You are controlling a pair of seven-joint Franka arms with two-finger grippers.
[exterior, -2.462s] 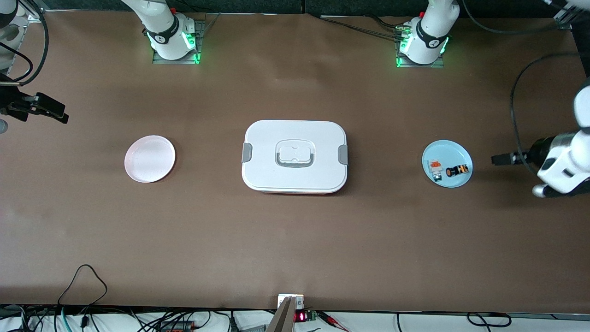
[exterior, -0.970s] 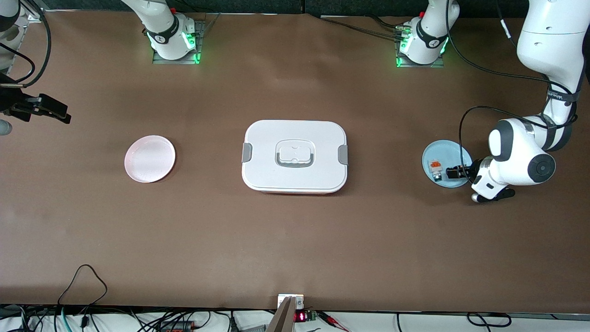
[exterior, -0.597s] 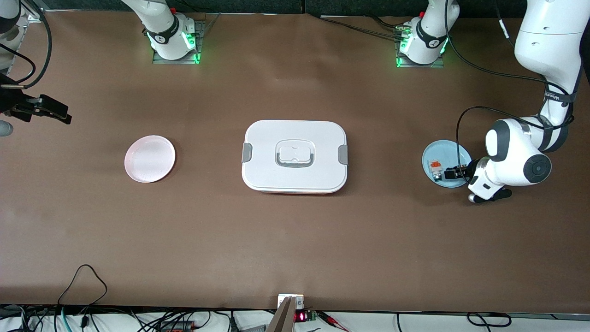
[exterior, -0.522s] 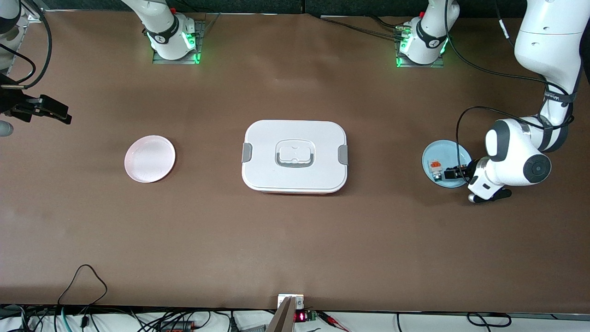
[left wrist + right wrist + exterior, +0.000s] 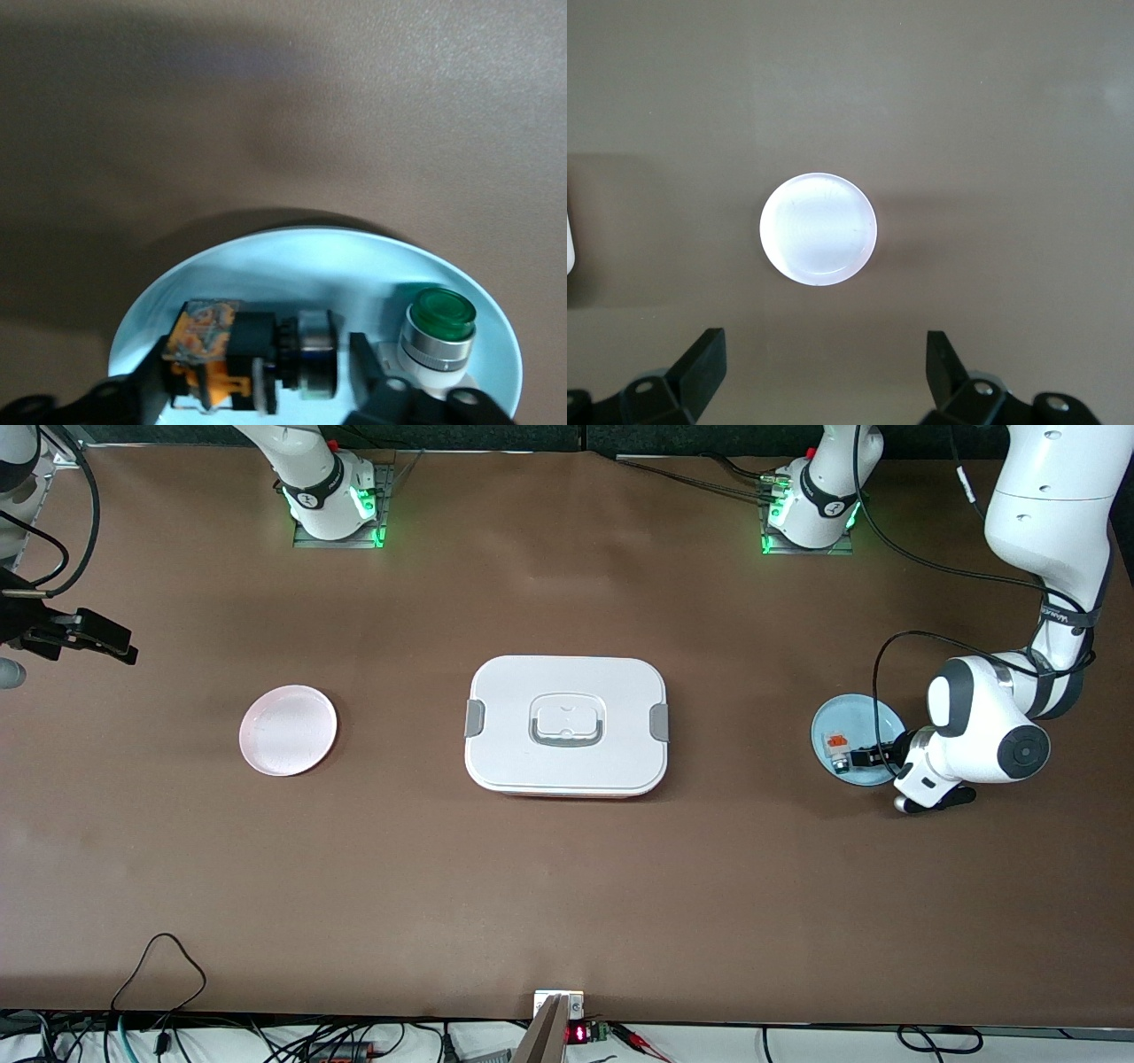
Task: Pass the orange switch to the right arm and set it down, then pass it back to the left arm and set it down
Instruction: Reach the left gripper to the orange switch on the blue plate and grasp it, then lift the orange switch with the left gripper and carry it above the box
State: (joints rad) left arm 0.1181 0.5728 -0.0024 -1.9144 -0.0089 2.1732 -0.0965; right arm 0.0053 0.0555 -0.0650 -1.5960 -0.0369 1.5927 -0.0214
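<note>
The orange switch (image 5: 252, 359), black-bodied with orange markings and a silver collar, lies on its side on the light blue plate (image 5: 842, 722) at the left arm's end of the table. My left gripper (image 5: 873, 757) is down on that plate, open, with a finger at each end of the switch. One finger touches the orange end; a small gap separates the other from the silver collar. The white box (image 5: 567, 726) sits mid-table. My right gripper (image 5: 106, 640) waits open and empty, high over the right arm's end of the table.
A green-capped button on a white base (image 5: 436, 332) lies on its side on the blue plate (image 5: 354, 266) right beside the left gripper (image 5: 261, 367). A pale pink plate (image 5: 288, 730) lies between the box and the right gripper (image 5: 824, 372). Cables run along the table's near edge.
The left arm swung in over the blue plate and set its fingers around the switch, and they have narrowed toward it. The right arm has not moved.
</note>
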